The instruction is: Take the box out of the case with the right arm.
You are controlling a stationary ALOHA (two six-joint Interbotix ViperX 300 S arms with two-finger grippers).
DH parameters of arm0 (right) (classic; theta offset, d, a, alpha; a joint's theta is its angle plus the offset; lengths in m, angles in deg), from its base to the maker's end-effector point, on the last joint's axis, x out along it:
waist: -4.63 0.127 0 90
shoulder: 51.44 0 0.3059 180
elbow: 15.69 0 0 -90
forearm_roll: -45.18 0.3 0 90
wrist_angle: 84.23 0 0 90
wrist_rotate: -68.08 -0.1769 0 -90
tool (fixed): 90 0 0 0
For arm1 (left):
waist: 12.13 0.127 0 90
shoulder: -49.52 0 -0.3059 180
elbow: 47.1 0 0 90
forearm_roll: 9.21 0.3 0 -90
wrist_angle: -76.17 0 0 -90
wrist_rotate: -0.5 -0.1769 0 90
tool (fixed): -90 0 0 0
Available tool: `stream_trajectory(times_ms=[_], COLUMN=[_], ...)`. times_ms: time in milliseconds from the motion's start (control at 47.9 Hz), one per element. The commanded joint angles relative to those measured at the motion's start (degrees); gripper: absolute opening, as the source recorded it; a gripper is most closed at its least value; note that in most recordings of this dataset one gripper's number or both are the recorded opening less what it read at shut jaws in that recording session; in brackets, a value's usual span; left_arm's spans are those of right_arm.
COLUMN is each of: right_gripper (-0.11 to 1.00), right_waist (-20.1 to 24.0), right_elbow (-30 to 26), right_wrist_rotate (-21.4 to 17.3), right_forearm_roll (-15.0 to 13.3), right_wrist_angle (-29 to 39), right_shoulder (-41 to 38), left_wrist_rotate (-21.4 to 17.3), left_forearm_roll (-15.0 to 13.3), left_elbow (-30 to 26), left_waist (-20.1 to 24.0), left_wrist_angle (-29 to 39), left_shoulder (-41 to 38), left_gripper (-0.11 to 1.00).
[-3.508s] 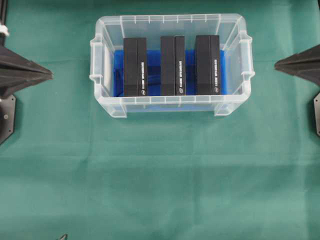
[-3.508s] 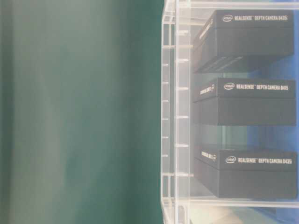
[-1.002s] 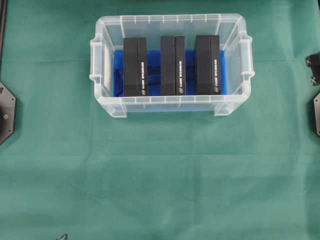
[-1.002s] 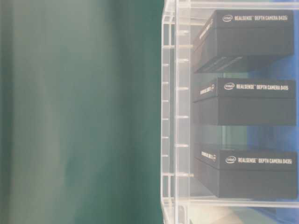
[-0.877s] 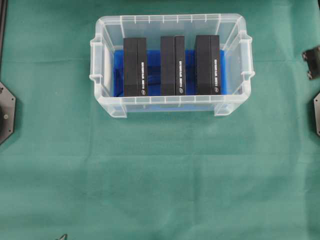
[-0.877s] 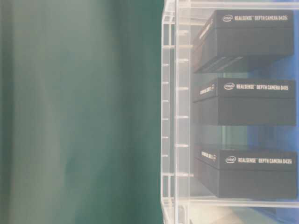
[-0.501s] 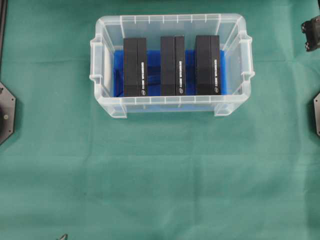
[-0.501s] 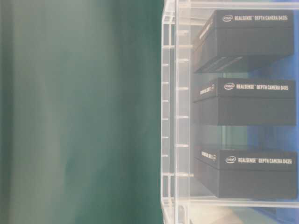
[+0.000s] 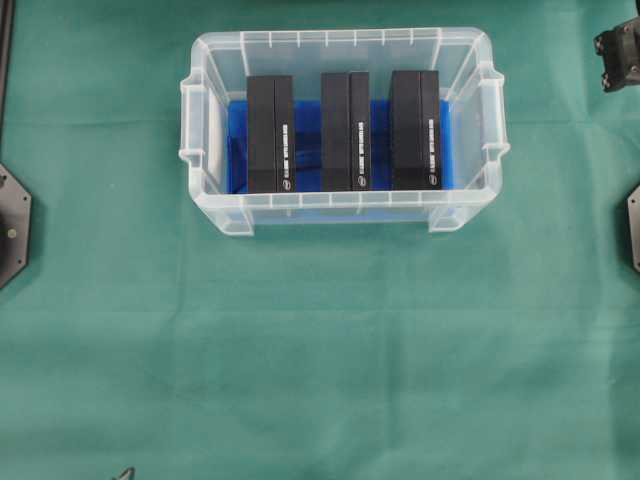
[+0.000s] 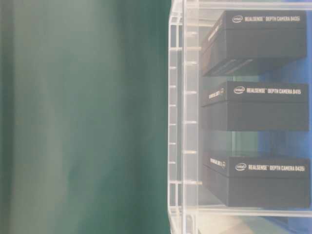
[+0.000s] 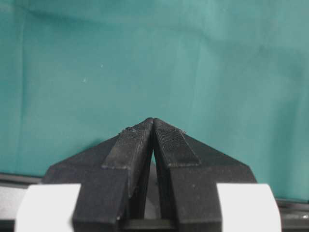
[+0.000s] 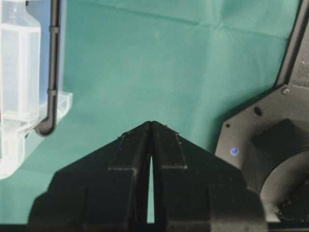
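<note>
Three black boxes (image 9: 349, 131) stood side by side inside the case (image 9: 343, 213). Right of the case, over green worktop (image 9: 320, 350), the right pincer (image 12: 151, 123) was clenched, empty; left pincer (image 11: 153, 121) likewise clenched.

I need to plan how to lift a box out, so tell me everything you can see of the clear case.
The case is a rectangular tub of clear, translucent plastic with ribbed walls, a thick rim and a handle at each short end. A bright blue sheet lines its bottom. It sits upright and lidless on the green cloth. Three black boxes stand inside in a row, apart from each other. No gripper touches it.
</note>
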State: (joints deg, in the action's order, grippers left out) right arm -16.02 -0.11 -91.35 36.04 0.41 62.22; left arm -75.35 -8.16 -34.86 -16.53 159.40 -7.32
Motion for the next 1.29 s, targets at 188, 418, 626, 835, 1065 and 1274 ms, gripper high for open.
stream_trajectory(times_ms=[188,418,626,835,1065,1274], right_gripper=[0.08,0.74,0.94,0.94,0.94,0.94], right_waist=[-0.26,-0.18,-0.26,-0.26,-0.26,-0.18], right_elbow=[-0.53,-0.62,-0.53,-0.53,-0.53,-0.62], right_wrist_rotate=[-0.18,-0.79,-0.79,-0.70,-0.53,-1.05], right_forearm_roll=[-0.09,-0.09,0.00,0.18,0.00,1.05], right_wrist_angle=[-0.35,0.09,0.44,1.93,2.46,2.46], right_shoulder=[0.09,-0.26,-0.26,-0.26,-0.26,-0.35], left_wrist_rotate=[-0.09,0.00,-0.18,0.18,0.26,0.09], left_forearm_roll=[-0.09,-0.09,0.09,0.00,0.09,0.26], left_elbow=[-1.41,-1.41,-1.41,-1.49,-1.41,-1.23], left_waist=[-0.18,-0.18,-0.18,-0.18,-0.18,-0.18], left_wrist_angle=[-0.18,-0.26,-0.09,-0.26,-0.09,-0.09], left_shoulder=[-0.18,-0.18,-0.18,-0.26,-0.26,-0.18], left_gripper=[0.00,0.00,0.00,0.00,0.00,0.00])
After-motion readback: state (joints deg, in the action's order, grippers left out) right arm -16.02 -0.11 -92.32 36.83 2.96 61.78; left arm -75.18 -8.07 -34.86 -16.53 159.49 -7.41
